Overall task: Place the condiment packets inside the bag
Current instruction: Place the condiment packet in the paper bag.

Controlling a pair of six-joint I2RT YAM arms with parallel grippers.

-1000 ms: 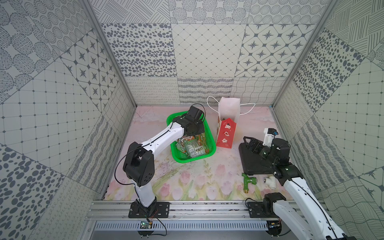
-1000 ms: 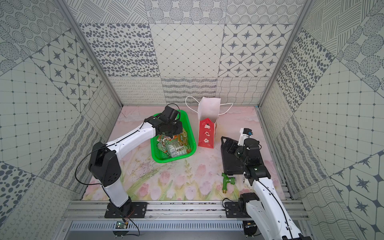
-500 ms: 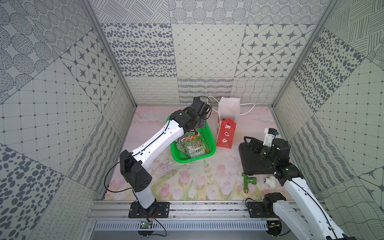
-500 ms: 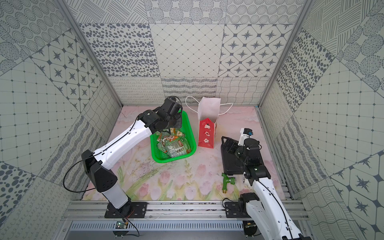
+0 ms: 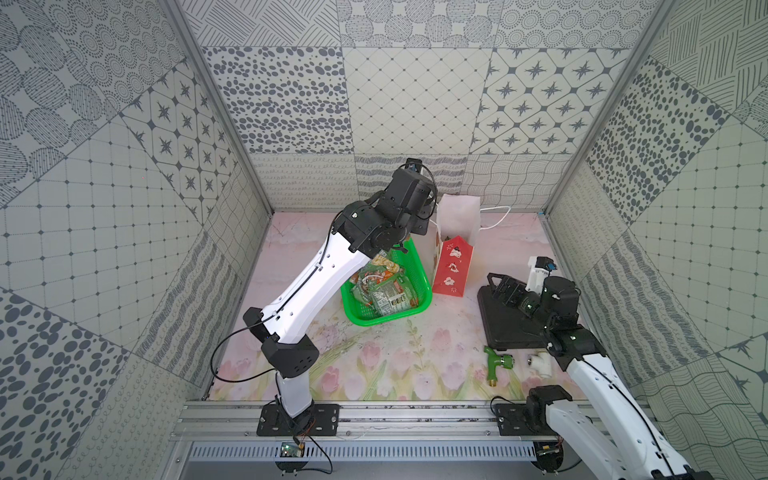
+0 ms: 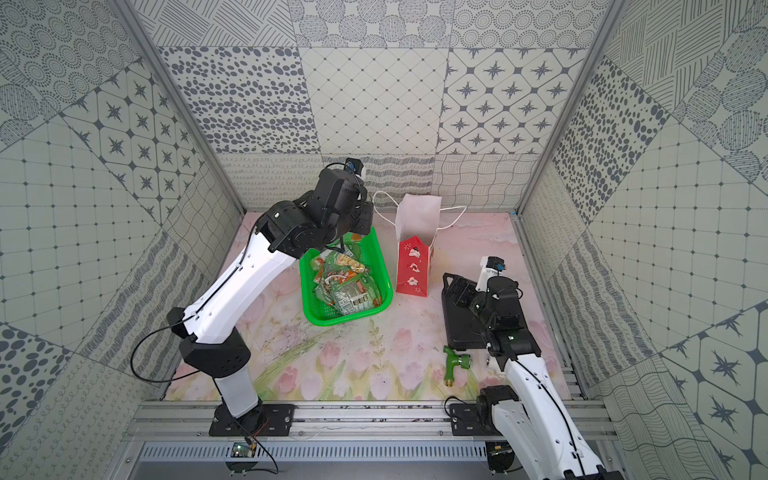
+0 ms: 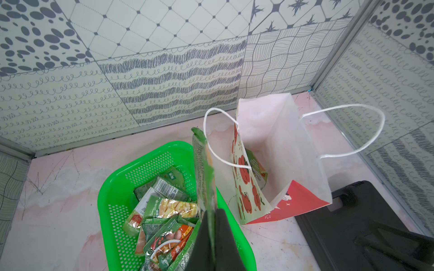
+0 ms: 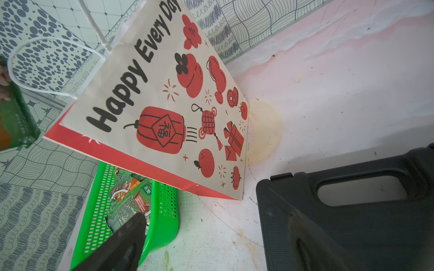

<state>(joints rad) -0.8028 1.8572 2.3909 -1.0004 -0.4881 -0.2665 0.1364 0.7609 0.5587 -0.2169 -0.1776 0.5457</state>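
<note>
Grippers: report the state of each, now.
Left gripper: closed on a condiment packet.
Right gripper: open, holding nothing.

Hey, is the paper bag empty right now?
No, a green packet lies inside the bag, visible through its open top in the left wrist view.

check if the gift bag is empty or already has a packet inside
Not empty. The left wrist view looks down into the open paper gift bag, and a green condiment packet lies at its bottom.
</note>
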